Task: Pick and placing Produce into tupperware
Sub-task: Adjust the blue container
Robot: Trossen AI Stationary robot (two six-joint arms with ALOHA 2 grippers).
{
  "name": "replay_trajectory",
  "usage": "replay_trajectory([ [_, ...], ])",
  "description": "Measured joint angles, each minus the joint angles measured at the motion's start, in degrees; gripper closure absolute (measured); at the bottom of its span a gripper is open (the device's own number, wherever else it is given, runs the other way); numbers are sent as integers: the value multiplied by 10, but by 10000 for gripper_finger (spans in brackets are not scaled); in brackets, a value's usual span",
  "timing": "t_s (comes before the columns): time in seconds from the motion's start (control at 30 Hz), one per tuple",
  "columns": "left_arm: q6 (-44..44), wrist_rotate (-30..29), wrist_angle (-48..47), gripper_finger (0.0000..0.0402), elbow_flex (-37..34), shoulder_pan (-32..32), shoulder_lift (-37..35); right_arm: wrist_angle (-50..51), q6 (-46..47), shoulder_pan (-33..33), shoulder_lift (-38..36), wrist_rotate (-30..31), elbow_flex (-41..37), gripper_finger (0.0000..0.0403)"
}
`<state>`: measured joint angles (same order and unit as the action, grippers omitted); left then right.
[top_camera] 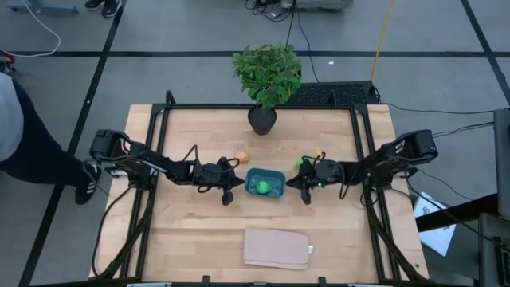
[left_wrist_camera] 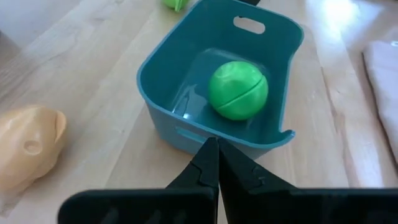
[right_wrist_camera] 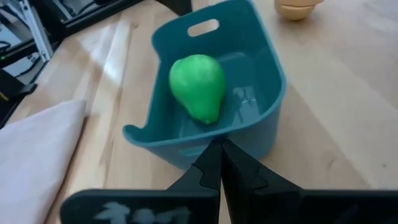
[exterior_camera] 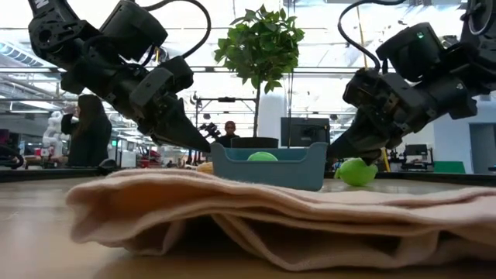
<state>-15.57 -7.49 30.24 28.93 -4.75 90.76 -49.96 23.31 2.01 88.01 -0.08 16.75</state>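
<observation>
The teal tupperware sits mid-table with one green piece of produce inside, resting on its floor. An orange-tan piece lies on the wood just beyond the tupperware's left end. A second green piece lies by its right end, under my right arm. My left gripper is shut, its tips at the tupperware's left end wall. My right gripper is shut, its tips at the right end wall. Both slant downward at the tupperware. My left gripper's shut fingertips stand right at the tupperware's left end wall, near its rim; I cannot tell whether they touch it. My right gripper's shut fingertips stand likewise at the right end wall; touching or apart, I cannot tell.
A potted plant stands at the table's far edge, in the middle. A folded tan cloth pad lies near the front edge. A person stands beyond the table's left side. Bare wood lies at the near left and near right.
</observation>
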Motion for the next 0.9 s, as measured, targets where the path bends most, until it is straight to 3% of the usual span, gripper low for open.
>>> replay_trajectory([
  [0.9,-1,6,9,401,0,-4,0,-4,-9,-29,0,-1,0,403],
])
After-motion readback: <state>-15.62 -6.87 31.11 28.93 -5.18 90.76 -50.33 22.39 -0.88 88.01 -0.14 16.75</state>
